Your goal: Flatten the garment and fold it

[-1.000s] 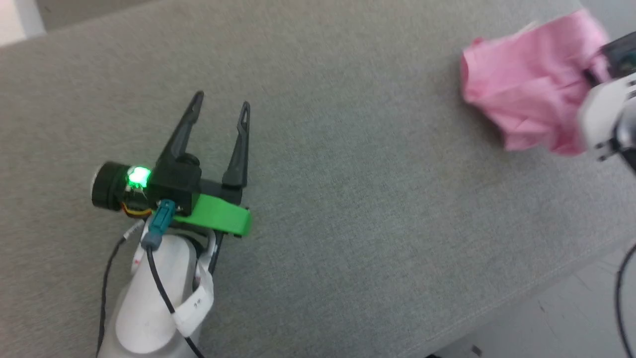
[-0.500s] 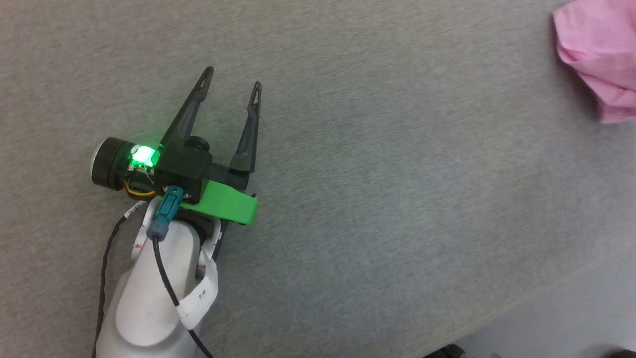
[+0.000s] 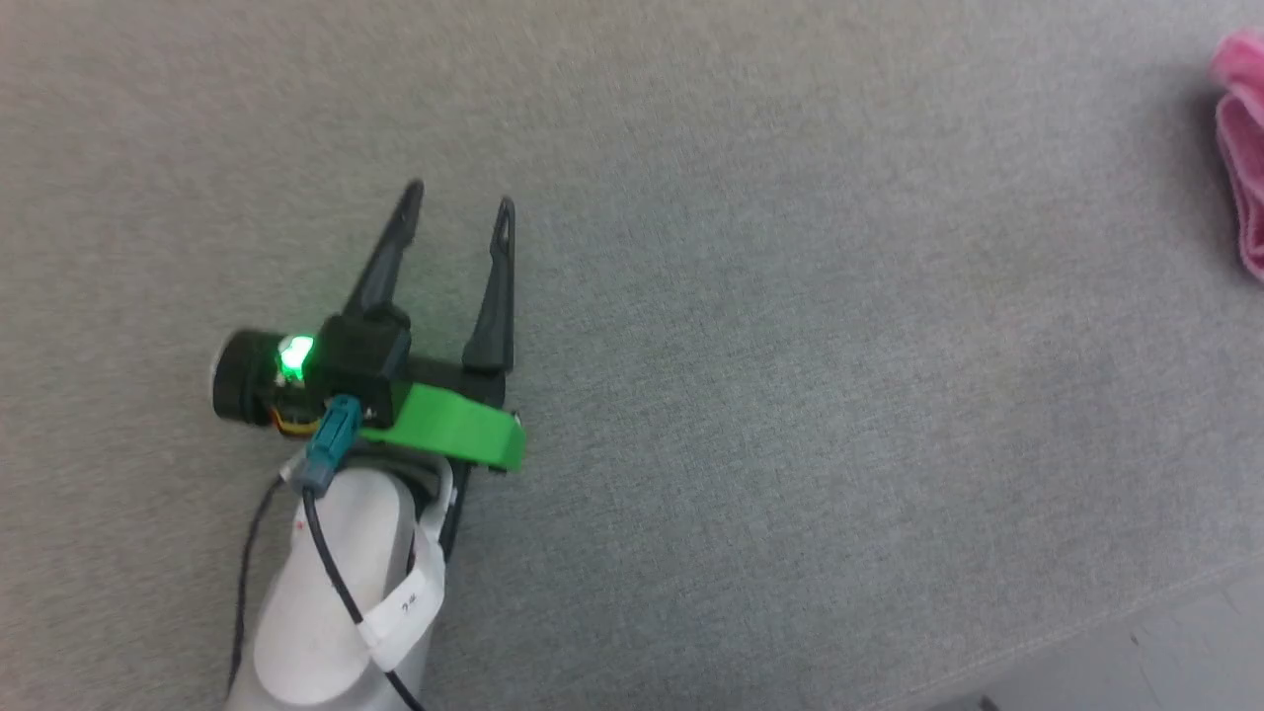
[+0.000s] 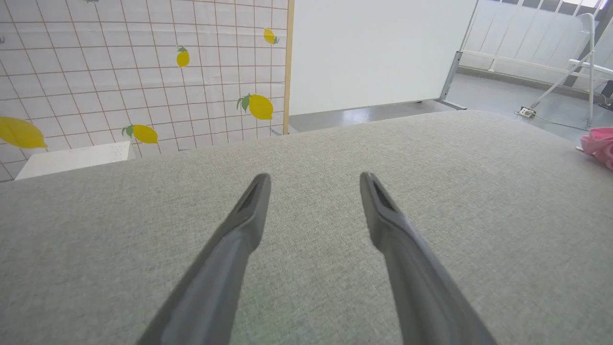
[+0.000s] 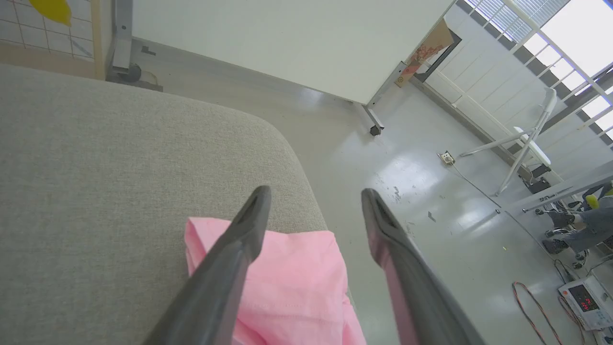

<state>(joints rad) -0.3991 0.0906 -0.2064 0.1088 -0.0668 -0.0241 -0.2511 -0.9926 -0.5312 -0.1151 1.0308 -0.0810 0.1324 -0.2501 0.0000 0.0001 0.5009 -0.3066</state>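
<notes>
- Grey table (image 3: 790, 395): one left gripper (image 3: 459, 196) at 9 o'clock, two fingers spread, holding nothing.
- One pink garment (image 3: 1242, 178), bunched, at the 3 o'clock edge.
- One right gripper (image 5: 314, 191), two fingers spread over garment, gripping nothing.

Head camera looks steeply down on the grey woven-fabric surface (image 3: 810, 375); wrist cameras look along it from close above. All share the crumpled pink cloth garment (image 5: 297, 287) right of the left hand (image 3: 459, 197).

Your left pincer (image 3: 459, 196) hangs over the worktop (image 3: 790, 395) on your left side. The garment (image 3: 1242, 178) lies well apart at the worktop's right corner, beneath your right pincer (image 5: 315, 190), with the floor (image 5: 407, 167) beyond.
</notes>
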